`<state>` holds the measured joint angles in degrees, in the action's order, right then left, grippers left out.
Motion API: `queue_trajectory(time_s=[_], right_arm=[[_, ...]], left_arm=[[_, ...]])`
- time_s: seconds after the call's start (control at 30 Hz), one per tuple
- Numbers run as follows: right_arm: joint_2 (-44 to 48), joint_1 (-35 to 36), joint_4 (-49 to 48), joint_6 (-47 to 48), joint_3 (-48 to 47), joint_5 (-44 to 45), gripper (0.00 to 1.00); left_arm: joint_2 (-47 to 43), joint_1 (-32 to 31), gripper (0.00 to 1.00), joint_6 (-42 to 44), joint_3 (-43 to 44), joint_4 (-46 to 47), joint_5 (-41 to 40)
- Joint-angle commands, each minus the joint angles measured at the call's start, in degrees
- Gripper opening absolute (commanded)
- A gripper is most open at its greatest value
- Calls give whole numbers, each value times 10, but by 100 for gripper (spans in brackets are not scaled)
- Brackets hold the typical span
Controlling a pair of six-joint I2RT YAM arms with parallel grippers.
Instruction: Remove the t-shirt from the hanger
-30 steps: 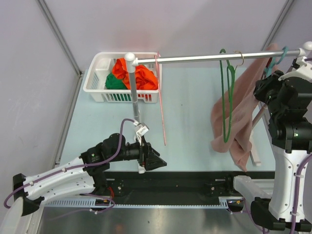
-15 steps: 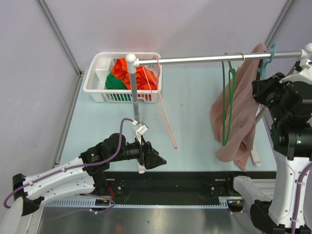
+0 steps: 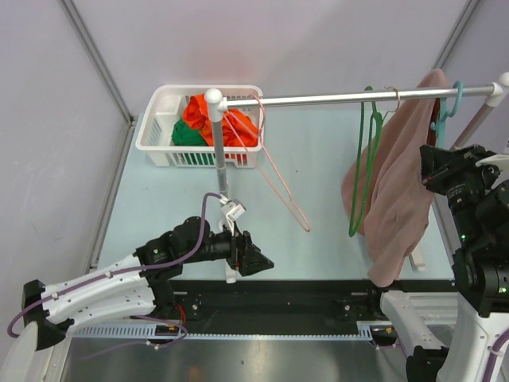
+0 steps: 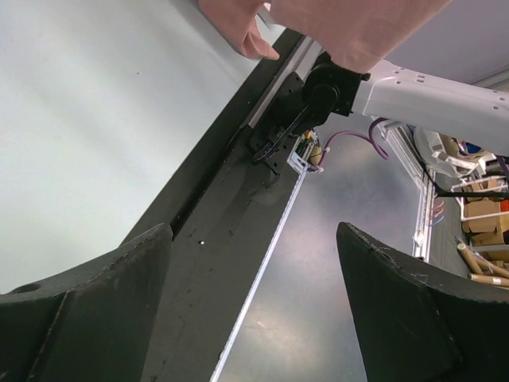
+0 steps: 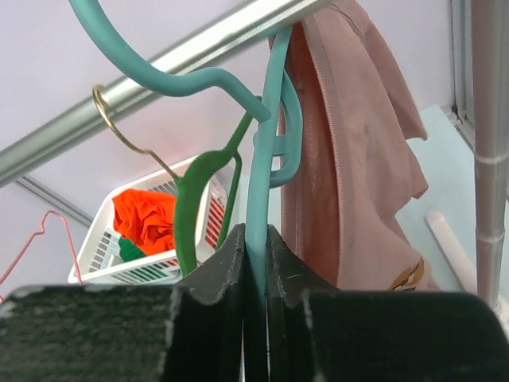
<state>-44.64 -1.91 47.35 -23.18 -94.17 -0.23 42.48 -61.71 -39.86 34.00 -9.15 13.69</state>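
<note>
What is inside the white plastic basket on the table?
The white plastic basket holds crumpled orange cloth and, beside it, some green cloth. Anything under them is covered.

The t-shirt [image 3: 394, 199] on the silver rail [image 3: 318, 98] is coloured a plain dusty pink. On the rail, a teal hanger [image 5: 256, 175], a green hanger [image 5: 185, 215] and a thin pink hanger [image 3: 305, 224] are seen. An orange cloth [image 3: 231, 123] and a green cloth [image 3: 187, 135] are held in the white basket [image 3: 155, 131] by the rail's post.
</note>
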Motion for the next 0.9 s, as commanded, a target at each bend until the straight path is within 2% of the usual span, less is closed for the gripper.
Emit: queue_trajectory(time_s=[0.0, 0.23, 0.33, 0.37, 0.4, 0.5, 0.53, 0.63, 0.77, 0.87], right_arm=[[33, 9, 21, -48, 18, 21, 0], [119, 16, 35, -146, 159, -23, 0], [134, 16, 10, -206, 243, -40, 0], [139, 16, -6, -221, 293, -52, 0], [142, 16, -39, -237, 317, -56, 0], [147, 16, -109, -316, 401, -78, 0], [144, 16, -125, -347, 421, -84, 0], [140, 17, -184, -396, 478, -105, 0], [126, 42, -200, -412, 499, -74, 0], [120, 66, -189, -423, 499, -34, 0]], left_arm=[[4, -3, 89, 12, 12, 43, 9], [-6, -20, 93, 14, -14, 112, 1], [-18, -83, 96, 50, -35, 149, -98], [-20, -102, 97, 65, -60, 187, -160], [-26, -137, 97, 68, -76, 208, -189], [-27, -193, 98, 81, -155, 339, -265], [-17, -204, 99, 83, -171, 393, -283], [42, -242, 100, 113, -177, 420, -348], [145, -277, 100, 189, -96, 440, -398], [230, -287, 100, 225, -52, 497, -381]])
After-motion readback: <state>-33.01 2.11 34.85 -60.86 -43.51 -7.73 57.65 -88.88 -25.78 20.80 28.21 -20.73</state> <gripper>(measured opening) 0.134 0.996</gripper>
